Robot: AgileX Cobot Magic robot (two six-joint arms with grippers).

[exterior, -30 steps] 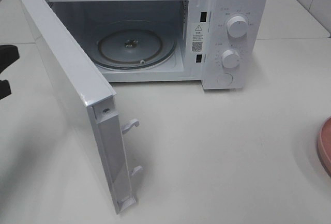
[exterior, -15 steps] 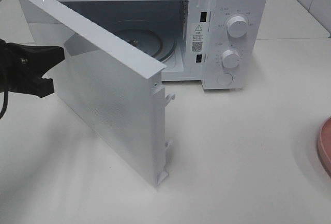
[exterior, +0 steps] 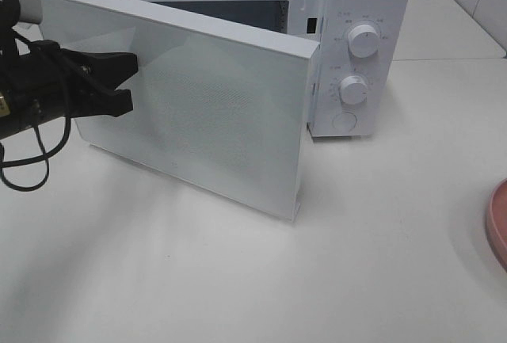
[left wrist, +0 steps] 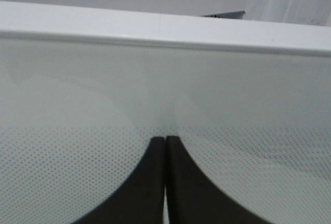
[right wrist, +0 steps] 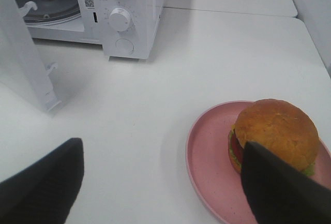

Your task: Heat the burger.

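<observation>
The burger point(right wrist: 276, 131), with its golden-brown bun, sits on a pink plate point(right wrist: 212, 151) in the right wrist view. My right gripper point(right wrist: 163, 146) hangs open above the table, and one finger overlaps the burger's near edge. The white microwave point(exterior: 364, 10) stands at the back, its door point(exterior: 214, 113) swung partway shut. My left gripper point(exterior: 127, 81) is shut and empty. Its fingertips press against the outer face of the door point(left wrist: 155, 79), as the left wrist view shows point(left wrist: 165, 140). In the high view the burger is out of sight.
Only the rim of the pink plate point(exterior: 497, 220) shows at the right edge of the high view. Two dials point(exterior: 363, 40) sit on the microwave's control panel. The glass turntable point(right wrist: 46, 4) shows inside the oven. White table surface lies between the microwave and the plate.
The microwave door has swung from wide open to nearly shut. My left gripper came in from the left edge and moved right against the door's face.
</observation>
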